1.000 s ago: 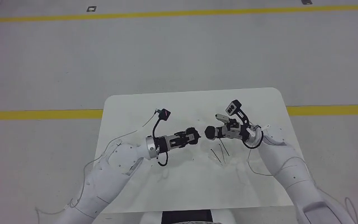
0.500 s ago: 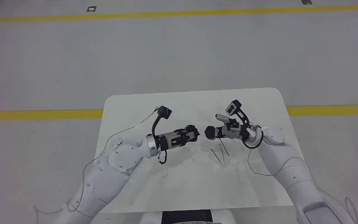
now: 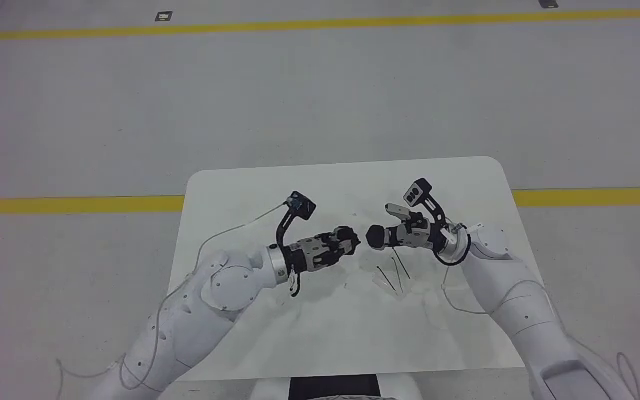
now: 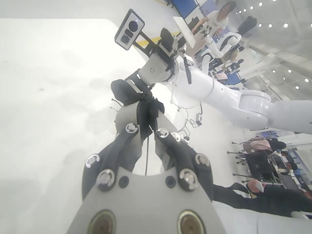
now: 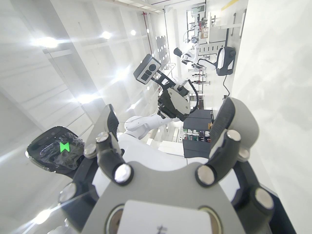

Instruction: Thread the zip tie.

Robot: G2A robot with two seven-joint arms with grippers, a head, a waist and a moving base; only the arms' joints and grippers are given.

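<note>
1 zip tie (image 4: 147, 154) between left gripper (image 4: 147, 107) jaws

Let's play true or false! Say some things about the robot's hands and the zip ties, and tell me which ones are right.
1. The left gripper pinches a thin black zip tie. True.
2. The right gripper is shut tight. False: its fingers stand wide apart with nothing between them.
3. Loose zip ties lie on the white table. True.
4. The two grippers are at opposite ends of the table. False: they face each other, close together, over its middle.
</note>
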